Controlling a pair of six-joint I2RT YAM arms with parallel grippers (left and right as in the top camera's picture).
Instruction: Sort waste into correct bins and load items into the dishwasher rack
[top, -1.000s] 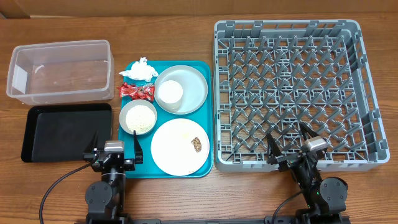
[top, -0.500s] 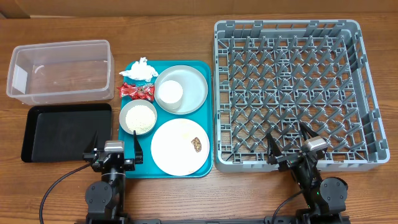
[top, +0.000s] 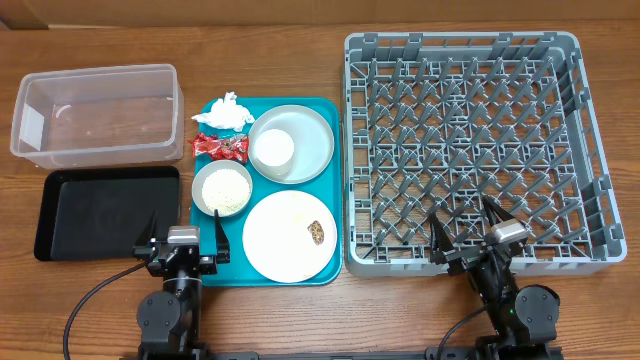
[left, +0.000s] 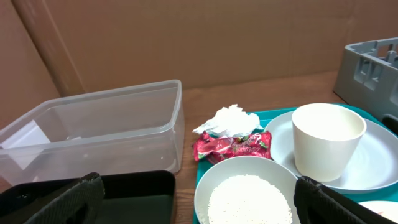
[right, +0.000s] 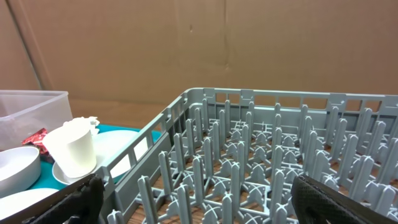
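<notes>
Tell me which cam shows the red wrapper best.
Left wrist: the wrapper is close and large. Overhead shows it small, from above. Right wrist catches only a red sliver beside the cup.

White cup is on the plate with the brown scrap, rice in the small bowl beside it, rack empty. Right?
No. The white cup stands on the grey plate, not the plate which holds the brown scrap. The overhead view shows it. Rice in the small bowl beside it and the empty rack are correct.
</notes>
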